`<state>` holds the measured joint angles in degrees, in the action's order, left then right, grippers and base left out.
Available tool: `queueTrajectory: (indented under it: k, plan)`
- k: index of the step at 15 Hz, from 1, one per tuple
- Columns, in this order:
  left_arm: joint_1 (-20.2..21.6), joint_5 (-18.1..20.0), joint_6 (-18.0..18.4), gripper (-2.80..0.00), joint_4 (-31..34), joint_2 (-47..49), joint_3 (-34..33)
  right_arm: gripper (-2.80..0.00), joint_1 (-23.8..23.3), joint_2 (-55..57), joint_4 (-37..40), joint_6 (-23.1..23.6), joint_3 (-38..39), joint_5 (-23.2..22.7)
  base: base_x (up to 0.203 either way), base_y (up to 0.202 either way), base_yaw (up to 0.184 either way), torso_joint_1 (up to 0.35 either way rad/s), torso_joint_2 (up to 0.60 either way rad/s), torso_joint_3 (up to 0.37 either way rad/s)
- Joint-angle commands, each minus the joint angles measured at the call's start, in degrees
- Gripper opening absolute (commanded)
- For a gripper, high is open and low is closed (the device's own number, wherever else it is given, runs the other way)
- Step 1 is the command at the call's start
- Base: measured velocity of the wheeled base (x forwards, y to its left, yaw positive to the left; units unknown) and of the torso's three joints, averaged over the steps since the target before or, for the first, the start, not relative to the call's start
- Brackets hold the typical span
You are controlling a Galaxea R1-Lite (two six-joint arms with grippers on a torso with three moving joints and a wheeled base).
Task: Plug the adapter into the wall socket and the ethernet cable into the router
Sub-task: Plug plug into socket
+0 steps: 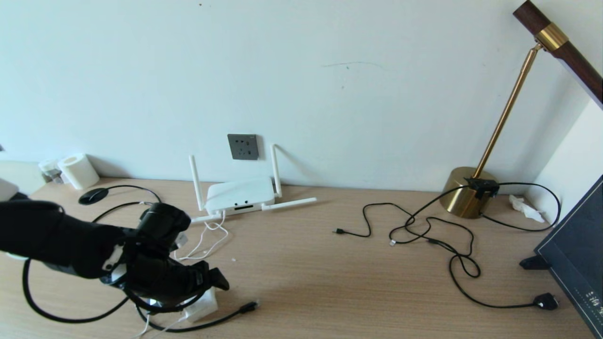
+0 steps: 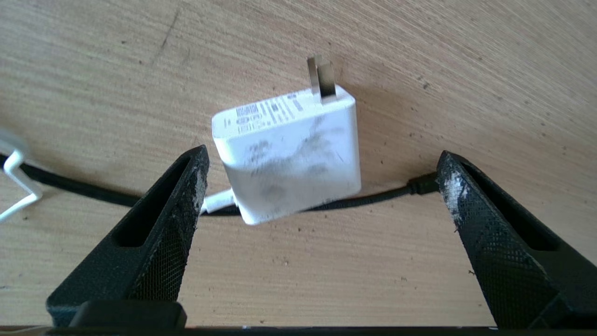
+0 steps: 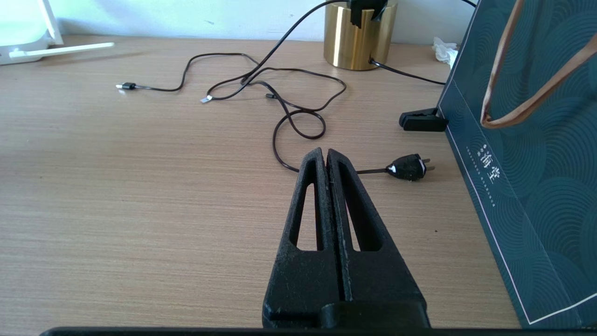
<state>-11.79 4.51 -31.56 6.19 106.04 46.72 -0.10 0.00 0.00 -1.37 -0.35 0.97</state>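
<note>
The white adapter [image 1: 202, 305] lies on the wooden table at the front left, its two metal prongs pointing away from my left gripper [image 1: 207, 289]. In the left wrist view the adapter [image 2: 289, 154] sits between the wide-open fingers of the left gripper [image 2: 322, 153], nearer one finger and touched by neither. Its white cord [image 2: 217, 203] trails off. The black ethernet cable [image 2: 382, 193] passes under the adapter; its plug [image 1: 248, 307] lies just beyond. The router [image 1: 240, 194] stands against the wall below the grey wall socket [image 1: 243, 146]. My right gripper [image 3: 325, 154] is shut and empty above the right side of the table.
A brass lamp base [image 1: 466, 190] stands at the back right with thin black cables [image 1: 424, 230] sprawled before it, ending in a black two-pin plug [image 3: 406, 167]. A dark green bag [image 1: 574, 245] blocks the right edge. A paper roll [image 1: 79, 170] sits back left.
</note>
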Motion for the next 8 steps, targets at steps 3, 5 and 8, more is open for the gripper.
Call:
queueTrajectory:
  k: [3,5,8]
  plan:
    - [0.01,-2.41,0.41,0.0,0.05,3.12,2.2,-2.8,0.01,0.0,0.0,-0.04,0.0,-0.01,0.0,0.0,0.0,0.0,0.0,0.0]
    - [-0.08,-4.39,2.03,0.0,0.05,4.09,2.33,-2.8,0.01,0.0,0.0,-0.04,0.0,-0.01,0.0,0.0,0.0,0.0,0.0,0.0]
    - [-0.43,-4.27,1.88,0.0,0.05,4.0,1.81,-2.8,0.01,0.0,0.0,0.05,0.0,-0.01,0.0,0.0,0.0,0.0,0.0,0.0]
